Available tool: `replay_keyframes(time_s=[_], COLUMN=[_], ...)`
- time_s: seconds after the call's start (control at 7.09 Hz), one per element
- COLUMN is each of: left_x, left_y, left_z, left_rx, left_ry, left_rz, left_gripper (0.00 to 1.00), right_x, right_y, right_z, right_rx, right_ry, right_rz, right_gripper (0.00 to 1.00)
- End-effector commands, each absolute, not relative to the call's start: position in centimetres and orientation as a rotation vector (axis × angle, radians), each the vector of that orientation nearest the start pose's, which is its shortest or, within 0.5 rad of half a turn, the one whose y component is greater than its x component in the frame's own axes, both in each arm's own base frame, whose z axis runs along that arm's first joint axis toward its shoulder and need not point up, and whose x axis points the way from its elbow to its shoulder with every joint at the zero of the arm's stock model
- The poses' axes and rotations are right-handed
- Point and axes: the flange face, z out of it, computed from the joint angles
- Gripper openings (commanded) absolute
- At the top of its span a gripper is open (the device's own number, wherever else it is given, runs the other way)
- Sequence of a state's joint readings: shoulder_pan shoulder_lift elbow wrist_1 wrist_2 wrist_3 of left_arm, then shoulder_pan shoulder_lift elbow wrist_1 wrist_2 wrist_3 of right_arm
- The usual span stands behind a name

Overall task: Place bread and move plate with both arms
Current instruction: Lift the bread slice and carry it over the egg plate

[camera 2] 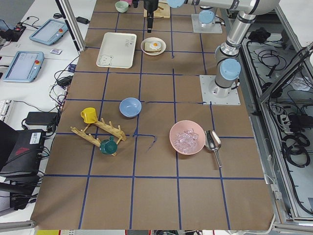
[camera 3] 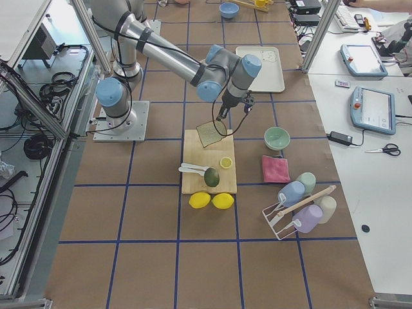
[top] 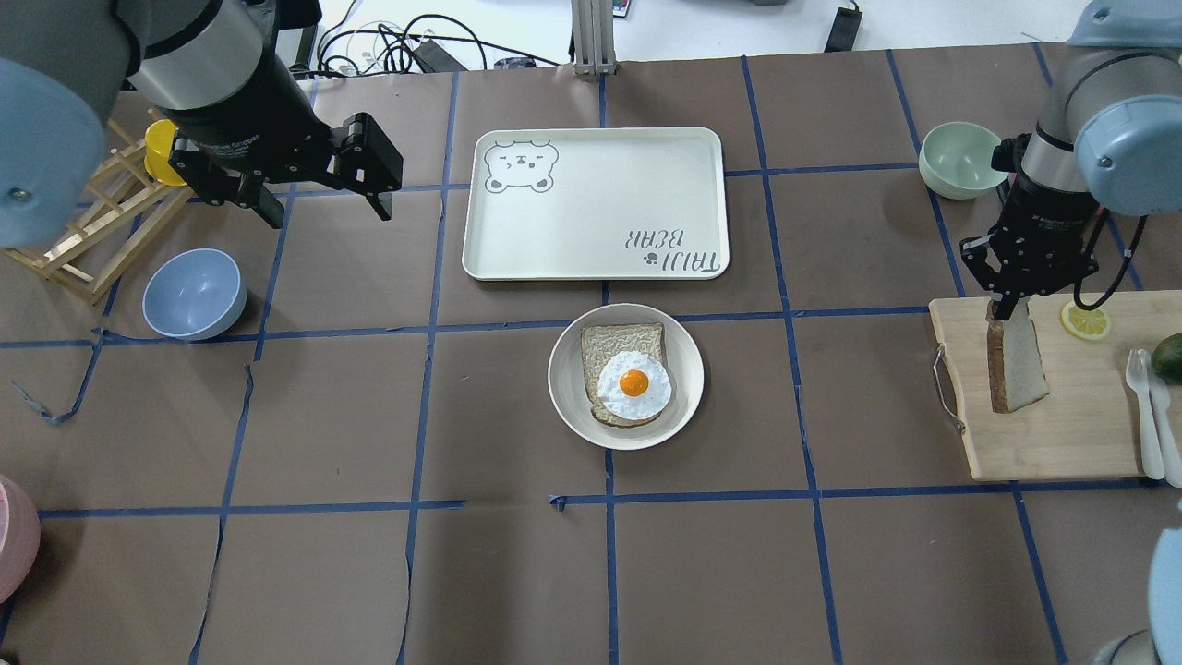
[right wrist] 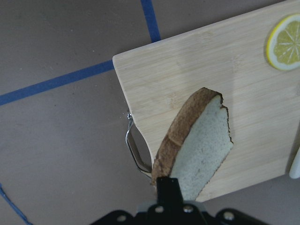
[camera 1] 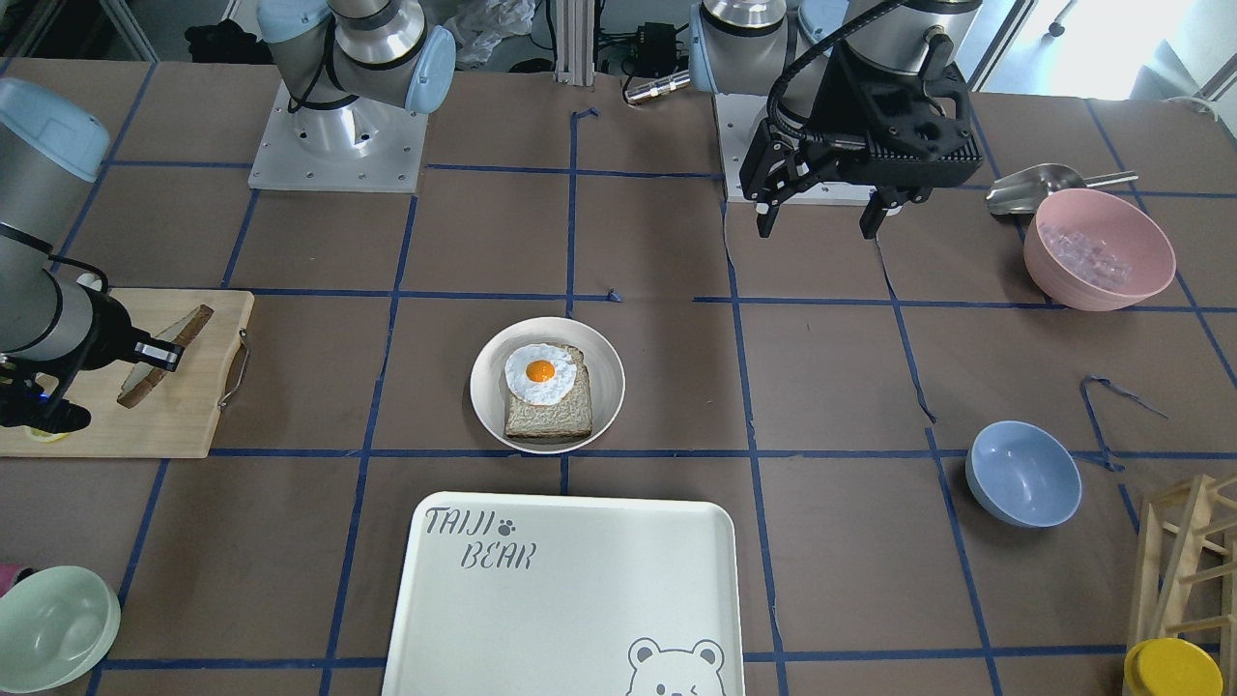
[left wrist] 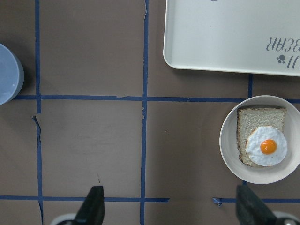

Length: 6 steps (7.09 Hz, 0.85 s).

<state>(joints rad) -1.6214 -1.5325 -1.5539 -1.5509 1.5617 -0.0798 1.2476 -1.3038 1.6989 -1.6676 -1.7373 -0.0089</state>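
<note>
My right gripper (top: 1005, 312) is shut on the bread (top: 1016, 366), a plain slice with a dark crust. It holds the slice on edge, hanging above the wooden cutting board (top: 1062, 434); the wrist view shows the bread (right wrist: 197, 145) clamped at one end. The plate (top: 568, 388) sits at the table's middle with an egg-topped slice (top: 628, 374) on it, and also shows in the left wrist view (left wrist: 229, 140). My left gripper (top: 328, 208) is open and empty, high over the table's left side, far from the plate.
The bear-printed white tray (top: 596, 203) lies just beyond the plate. A mint bowl (top: 960, 159) is behind the board; a lemon slice (top: 1085, 320), cutlery (top: 1150, 406) and an avocado (top: 1168, 356) are on it. A blue bowl (top: 194, 294) and a wooden rack (top: 92, 231) are at left.
</note>
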Motion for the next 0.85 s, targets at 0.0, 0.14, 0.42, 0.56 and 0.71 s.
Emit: replay_keyframes(time_s=[0.0,0.14,0.42,0.56,0.71], left_x=[-15.8,-15.8,-15.9,-15.8,-15.8], left_y=[-47.4,-47.5,-47.4,-47.4,-47.4], left_z=[51.8,51.7,51.8,51.8,51.8], left_rx=[-0.045,-0.048,-0.045,-0.045,-0.048], left_ry=[3.153,3.153,3.155,3.153,3.155], left_rz=[-0.12,-0.117,-0.12,-0.12,-0.12], left_gripper=[1.0,1.0,1.0,1.0,1.0], right_x=[-2.5,-0.3,5.1,8.7,12.4], right_y=[-56.3,-56.7,-56.7,-56.4,-55.8], right_z=[35.0,37.0,38.9,39.5,39.6], right_rx=[0.49,0.516,0.598,0.64,0.701], right_ry=[3.157,3.152,3.117,3.093,3.056], right_rz=[0.561,0.575,0.576,0.579,0.583], right_gripper=[0.0,0.0,0.0,0.0,0.0])
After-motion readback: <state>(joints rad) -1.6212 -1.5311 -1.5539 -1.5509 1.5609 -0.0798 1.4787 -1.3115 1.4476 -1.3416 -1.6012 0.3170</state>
